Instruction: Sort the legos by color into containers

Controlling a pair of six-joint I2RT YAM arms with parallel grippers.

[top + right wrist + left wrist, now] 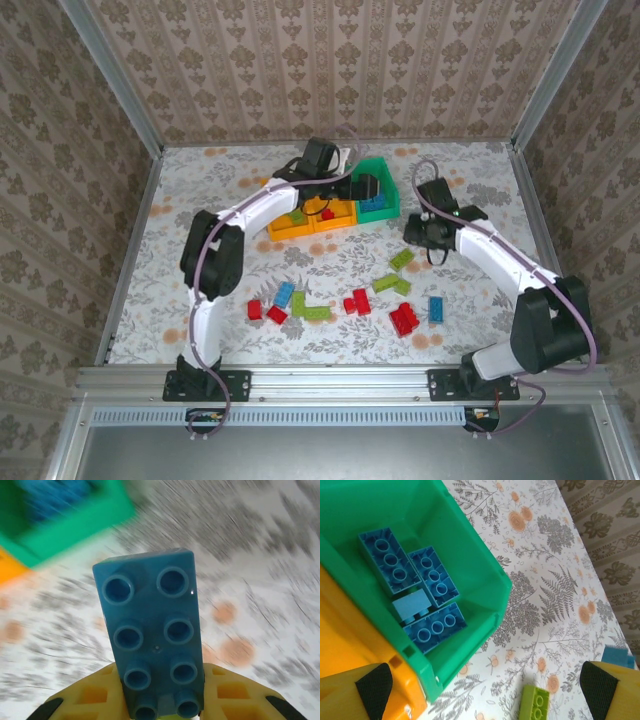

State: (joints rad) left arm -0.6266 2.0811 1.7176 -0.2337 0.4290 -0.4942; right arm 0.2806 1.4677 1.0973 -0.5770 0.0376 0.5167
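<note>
The containers stand in a row at the back: a green bin (378,190) and two orange bins (312,220). My left gripper (365,188) hangs open over the green bin (485,565), where several blue legos (427,600) lie. Nothing is between its black pads (374,687). My right gripper (425,232) is to the right of the bins and shut on a blue lego (152,630), which stands up between the yellow fingers (240,695). Loose red (404,319), blue (437,308) and lime green (401,259) legos lie scattered on the near half of the table.
A lime brick (534,705) lies on the flowered tabletop near the green bin's corner. The orange bins hold a few green and red bricks (327,213). Metal rails and patterned walls (300,60) enclose the table.
</note>
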